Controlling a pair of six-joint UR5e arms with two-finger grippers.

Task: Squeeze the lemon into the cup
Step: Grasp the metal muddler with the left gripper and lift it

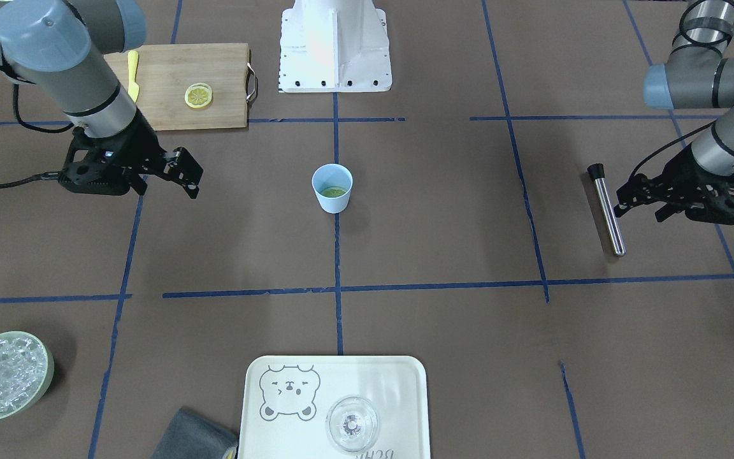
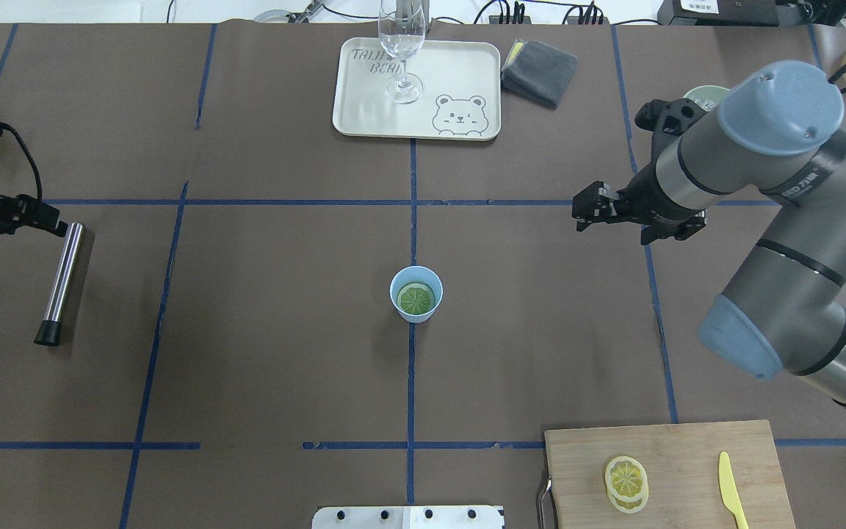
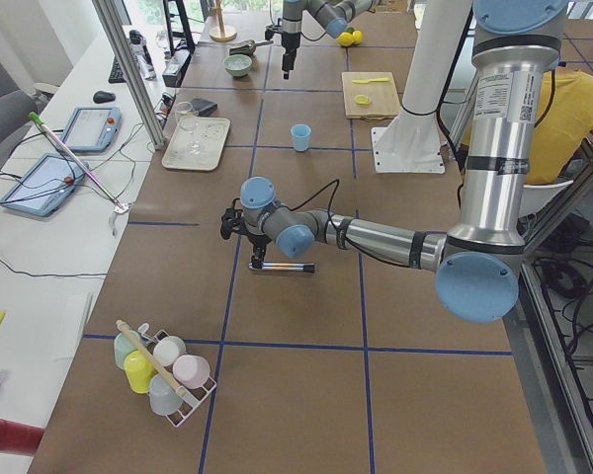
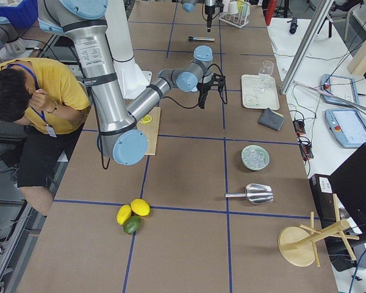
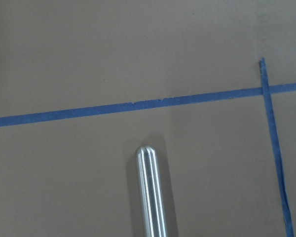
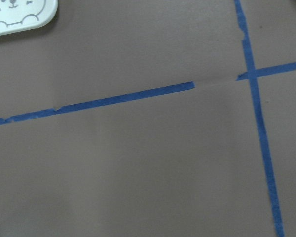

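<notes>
The light-blue cup (image 1: pixel 332 191) (image 2: pixel 416 294) stands upright at the table's centre with a green round slice lying inside it. The yellow lemon slice (image 1: pixel 198 95) (image 2: pixel 625 475) lies on the wooden cutting board (image 1: pixel 169 76) (image 2: pixel 687 455), on top of a second matching slice. My right gripper (image 1: pixel 192 178) (image 2: pixel 586 209) hovers open and empty between the board and the cup, apart from both. My left gripper (image 1: pixel 622 204) (image 2: pixel 56 224) looks open and empty beside the end of a metal rod (image 1: pixel 609 213) (image 2: pixel 61 283). No fingers show in either wrist view.
A yellow knife (image 1: pixel 132 75) (image 2: pixel 730 499) lies on the board. A cream bear tray (image 1: pixel 392 382) (image 2: pixel 364 110) holds a clear glass (image 1: pixel 352 424) (image 2: pixel 402 51). A pale green bowl of ice (image 1: pixel 4 376) and a grey cloth (image 2: pixel 538 70) sit at the far side.
</notes>
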